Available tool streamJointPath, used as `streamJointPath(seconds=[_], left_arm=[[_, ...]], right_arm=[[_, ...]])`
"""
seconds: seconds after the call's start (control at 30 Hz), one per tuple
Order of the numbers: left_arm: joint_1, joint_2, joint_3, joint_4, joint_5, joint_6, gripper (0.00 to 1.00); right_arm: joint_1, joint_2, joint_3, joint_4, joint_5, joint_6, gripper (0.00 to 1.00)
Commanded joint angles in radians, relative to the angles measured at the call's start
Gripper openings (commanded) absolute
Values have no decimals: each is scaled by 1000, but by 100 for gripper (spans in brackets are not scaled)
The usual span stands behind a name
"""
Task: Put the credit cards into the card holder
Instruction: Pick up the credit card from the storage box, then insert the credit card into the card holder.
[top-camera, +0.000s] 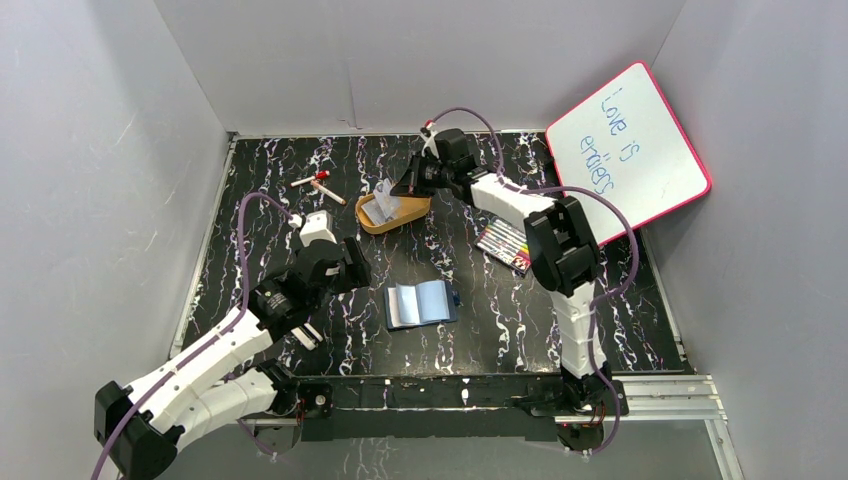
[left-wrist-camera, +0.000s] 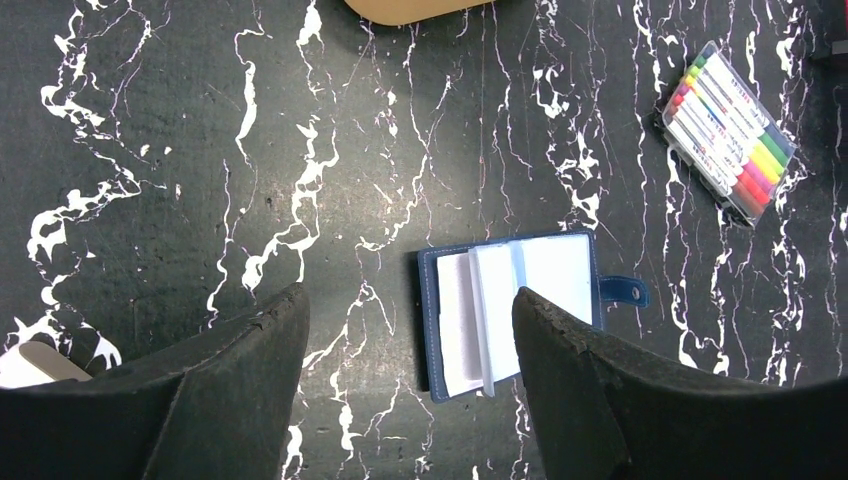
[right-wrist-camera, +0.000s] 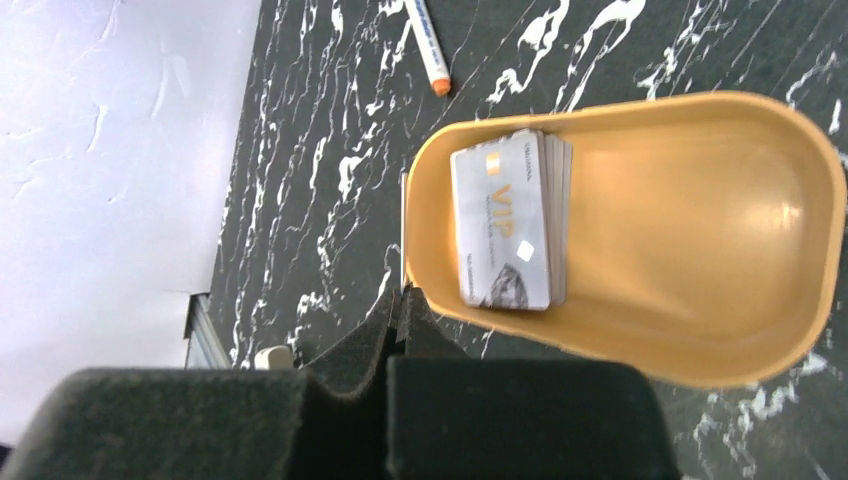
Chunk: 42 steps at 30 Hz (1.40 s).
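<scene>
**Supervisor:** Start nearest the arm bases. What is the status?

**Inspector:** The left jaws are spread and hold nothing. They hang over the bare counter (left-wrist-camera: 150, 150), just far-left of the card holder (left-wrist-camera: 510, 310). The card holder lies open and flat, inner leaves up and snap tab out to its right. No card can be made out in any slot, though the leaves are pale and I cannot rule one out.

**Supervisor:** And beyond the card holder?

**Inspector:** A marker pack (left-wrist-camera: 730, 135) lies beyond it to the right and is not part of the job. Straight beyond it, well apart, sits the orange tray (right-wrist-camera: 700, 340). The credit cards (right-wrist-camera: 505, 225) lie in it as one stack against one end.

**Supervisor:** The right arm?

**Inspector:** The right jaws are pressed together at the tray's rim, beside the stack. A thin pale edge runs out from their tips. It may be one card held on edge, but I cannot confirm that.

**Supervisor:** Progress?

**Inspector:** In my judgement the task is at an early stage. No card is shown delivered. At most one is being lifted. The stack has yet to cross to the card holder and be slotted in.
</scene>
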Motion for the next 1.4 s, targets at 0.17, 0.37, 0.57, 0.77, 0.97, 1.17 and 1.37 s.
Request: streamJointPath(seconds=[0.17,0.37,0.57,0.77,0.97,1.17,1.37], left_arm=[[7,-58,25,-19,-14,-97,72],[7,-134,-36,153,77,-185,72],[7,-94,-120,408,295,-252,70],[7,48,-192,606,522,-290,63],[6,176,-253,718,640,-307,50],[7,239,-290,616,572,-261,33],[6,214,-306,509,480,-214,27]], right_arm=[[-5,-381,-324,145,52,307,0],[-4,-693,-619,121,166,422,0],[1,-960,-883,72,228,481,0],[32,-1091,-1075,124,261,494,0],[65,-1106,-1196,200,289,457,0],[123,-1003,-1215,277,278,404,0],[171,-915,-1184,357,252,343,0]])
